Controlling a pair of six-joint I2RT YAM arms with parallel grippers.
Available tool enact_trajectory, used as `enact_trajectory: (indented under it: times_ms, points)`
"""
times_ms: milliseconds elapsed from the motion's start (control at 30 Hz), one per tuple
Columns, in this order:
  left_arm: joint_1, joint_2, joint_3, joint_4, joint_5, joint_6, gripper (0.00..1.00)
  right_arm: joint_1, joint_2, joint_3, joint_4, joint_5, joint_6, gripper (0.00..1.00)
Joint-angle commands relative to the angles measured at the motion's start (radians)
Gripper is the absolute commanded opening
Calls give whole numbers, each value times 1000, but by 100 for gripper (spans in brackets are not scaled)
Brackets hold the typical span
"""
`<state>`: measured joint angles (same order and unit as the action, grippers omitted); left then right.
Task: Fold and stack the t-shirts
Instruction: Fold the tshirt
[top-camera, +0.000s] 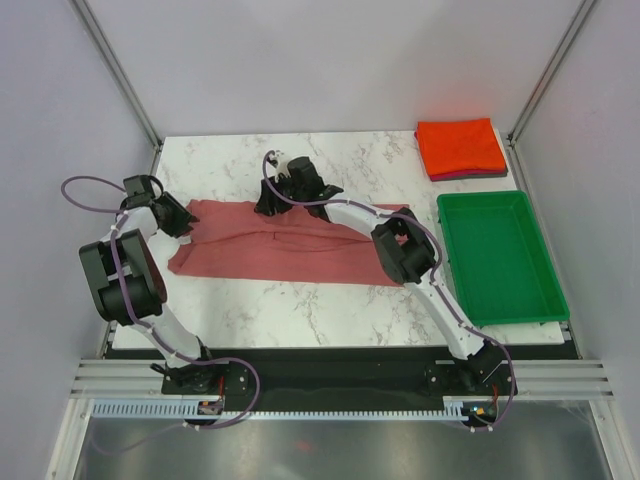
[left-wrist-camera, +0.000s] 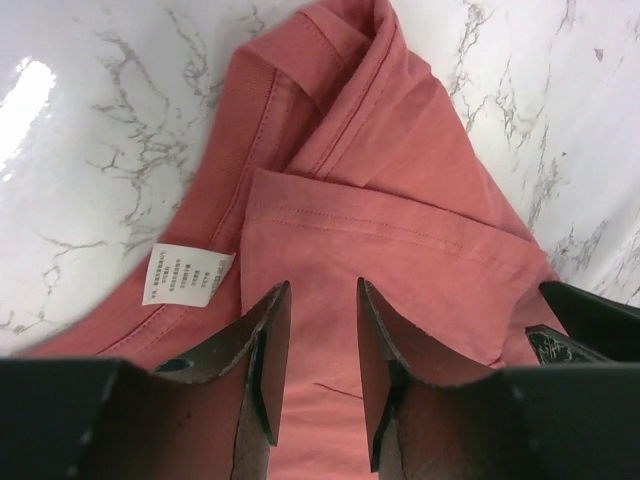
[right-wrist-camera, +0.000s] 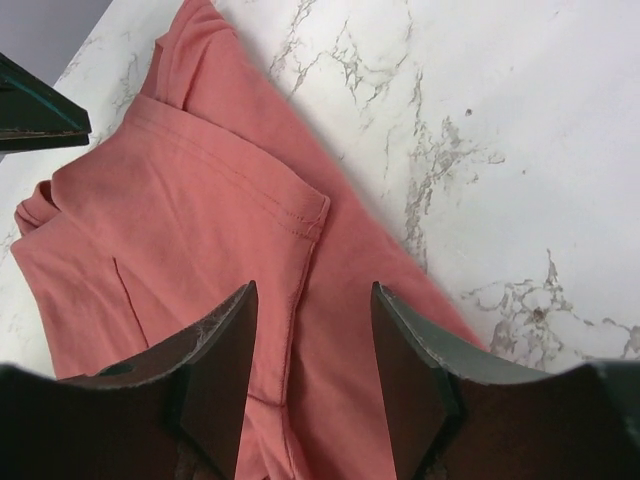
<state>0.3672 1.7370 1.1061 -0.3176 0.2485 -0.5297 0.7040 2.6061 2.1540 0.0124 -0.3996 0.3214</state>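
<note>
The dusty rose-red t-shirt (top-camera: 290, 250) lies folded lengthwise in a long strip across the marble table. My left gripper (top-camera: 182, 216) is at its left end, open, just above the cloth (left-wrist-camera: 400, 200) beside a white care label (left-wrist-camera: 188, 274); nothing is between its fingers (left-wrist-camera: 272, 340). My right gripper (top-camera: 271, 203) is at the strip's far edge, open over a sleeve hem (right-wrist-camera: 250, 200), holding nothing. The bright orange-red t-shirt (top-camera: 460, 146) sits folded at the back right on the dark maroon one (top-camera: 470, 176), of which only an edge shows.
A green plastic tray (top-camera: 452, 250) stands at the right, in front of the folded stack. The right arm's links reach over the right part of the strip. Frame posts stand at the back corners.
</note>
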Motion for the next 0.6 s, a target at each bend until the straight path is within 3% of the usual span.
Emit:
enact_trajectory:
  times_ms: [0, 333, 500, 567]
  points:
    - [-5, 32, 40, 46, 40, 37, 40, 20, 46, 84, 84, -28, -10, 58]
    - [-7, 44, 44, 52, 15, 54, 35, 46, 127, 155, 141, -33, -7, 54]
    - [-7, 41, 43, 51, 6, 57, 34, 57, 157, 199, 147, -25, -25, 42]
    - [-5, 35, 46, 51, 0, 62, 35, 58, 149, 201, 152, -31, -33, 41]
